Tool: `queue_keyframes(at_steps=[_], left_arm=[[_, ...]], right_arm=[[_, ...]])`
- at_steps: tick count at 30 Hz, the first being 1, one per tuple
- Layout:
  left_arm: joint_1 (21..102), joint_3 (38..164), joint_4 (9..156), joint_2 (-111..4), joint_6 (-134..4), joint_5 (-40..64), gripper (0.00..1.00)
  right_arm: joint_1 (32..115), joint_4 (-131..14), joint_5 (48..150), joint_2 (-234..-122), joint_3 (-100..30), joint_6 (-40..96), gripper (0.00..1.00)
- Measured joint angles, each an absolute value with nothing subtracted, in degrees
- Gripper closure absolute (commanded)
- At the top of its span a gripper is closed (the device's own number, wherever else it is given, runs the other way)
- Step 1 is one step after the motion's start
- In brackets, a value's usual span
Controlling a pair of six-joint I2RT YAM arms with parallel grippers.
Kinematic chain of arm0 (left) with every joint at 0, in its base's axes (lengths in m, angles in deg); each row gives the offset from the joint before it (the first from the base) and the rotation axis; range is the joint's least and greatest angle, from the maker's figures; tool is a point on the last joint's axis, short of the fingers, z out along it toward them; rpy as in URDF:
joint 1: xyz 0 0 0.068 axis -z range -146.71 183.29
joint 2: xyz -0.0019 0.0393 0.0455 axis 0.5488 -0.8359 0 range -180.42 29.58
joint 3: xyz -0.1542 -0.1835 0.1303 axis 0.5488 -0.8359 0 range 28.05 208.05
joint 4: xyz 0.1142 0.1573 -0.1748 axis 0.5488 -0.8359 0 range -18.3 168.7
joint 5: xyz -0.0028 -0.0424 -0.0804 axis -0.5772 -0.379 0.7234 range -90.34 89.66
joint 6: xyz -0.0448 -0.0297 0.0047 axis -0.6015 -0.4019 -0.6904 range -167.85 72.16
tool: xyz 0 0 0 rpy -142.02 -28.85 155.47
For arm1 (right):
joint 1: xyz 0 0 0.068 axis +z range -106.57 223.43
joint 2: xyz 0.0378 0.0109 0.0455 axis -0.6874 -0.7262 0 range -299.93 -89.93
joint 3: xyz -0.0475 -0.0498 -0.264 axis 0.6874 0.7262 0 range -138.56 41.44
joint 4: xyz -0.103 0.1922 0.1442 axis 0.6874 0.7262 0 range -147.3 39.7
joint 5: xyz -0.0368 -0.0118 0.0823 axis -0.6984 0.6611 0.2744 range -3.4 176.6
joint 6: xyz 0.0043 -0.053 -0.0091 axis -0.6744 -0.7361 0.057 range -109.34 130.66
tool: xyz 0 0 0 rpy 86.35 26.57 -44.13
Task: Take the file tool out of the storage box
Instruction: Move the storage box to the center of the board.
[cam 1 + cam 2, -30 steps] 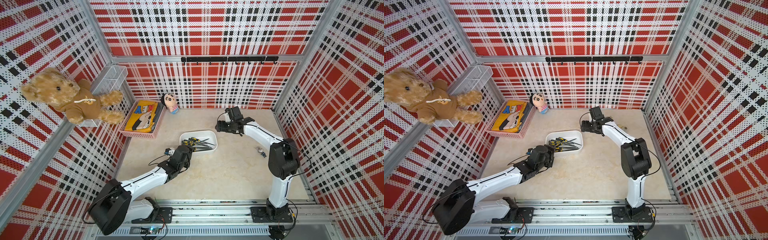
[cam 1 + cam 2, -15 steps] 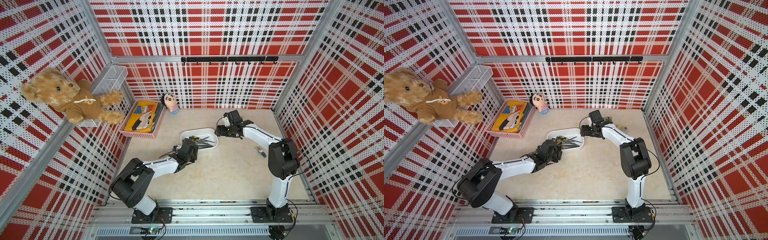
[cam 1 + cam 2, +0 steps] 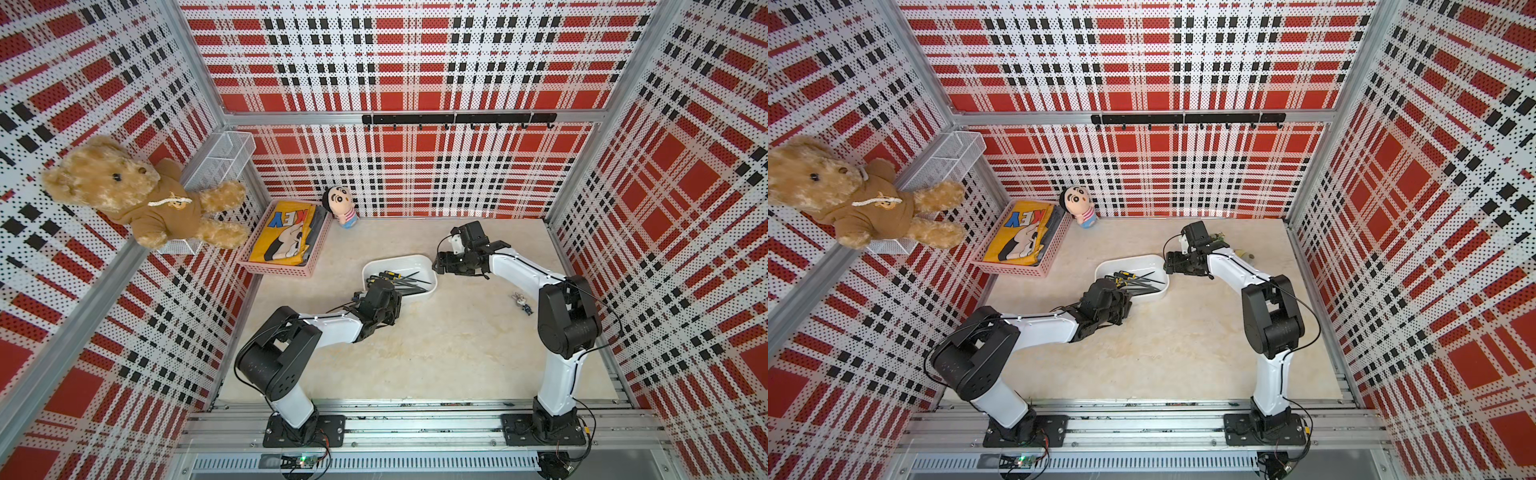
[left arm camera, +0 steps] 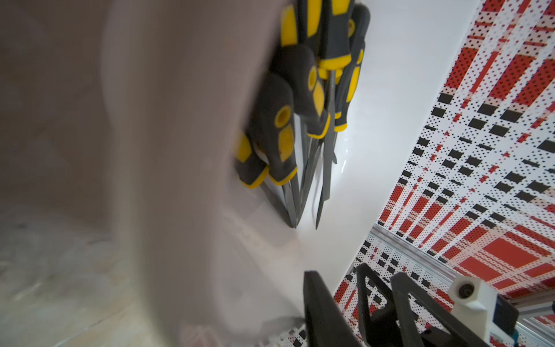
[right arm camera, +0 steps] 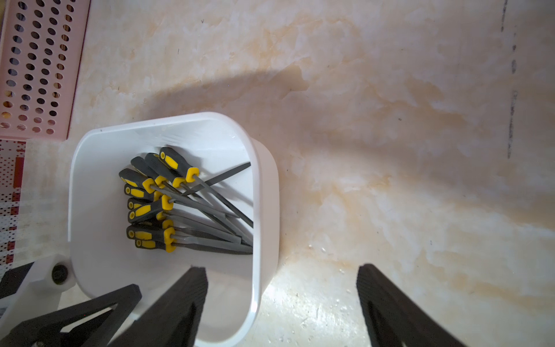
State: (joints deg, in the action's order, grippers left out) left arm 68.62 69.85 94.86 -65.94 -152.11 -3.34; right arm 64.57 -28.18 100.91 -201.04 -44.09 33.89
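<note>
Two robot arms flank the storage box, a shallow white tub that sits mid-surface, near a pink basket holding a folded yellow cloth. The files, grey blades with grey-and-yellow handles, all lie heaped inside the box, handles bunched toward the left arm's end. The right gripper is at the other end with its fingers spread wide astride the box's wall, one over the inside and the other over the bare surface. The left gripper sits at the handle end; from here its wrist view is mostly a blur of white wall, and only one of its fingers shows, so I cannot tell whether they are spread or pinching anything. A teddy bear is perched high on the plaid side wall, and a small doll stands at the back
</note>
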Motion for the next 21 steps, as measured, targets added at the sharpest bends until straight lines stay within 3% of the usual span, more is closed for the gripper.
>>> queue_keyframes(at_steps=[6, 12, 21], left_arm=[[68.1, 68.8, 96.8, -65.9, -152.4, -2.3, 0.77], [66.4, 66.8, 97.9, -65.9, -151.6, -0.3, 0.92], [61.1, 67.2, 93.3, -64.3, -143.5, 4.6, 0.93]], right_arm=[[64.6, -28.0, 101.0, -201.0, -44.1, 33.3, 0.13], [64.6, -27.8, 101.0, -201.0, -44.1, 32.6, 0.13], [64.6, -26.3, 101.3, -201.0, -45.8, 31.8, 0.12]])
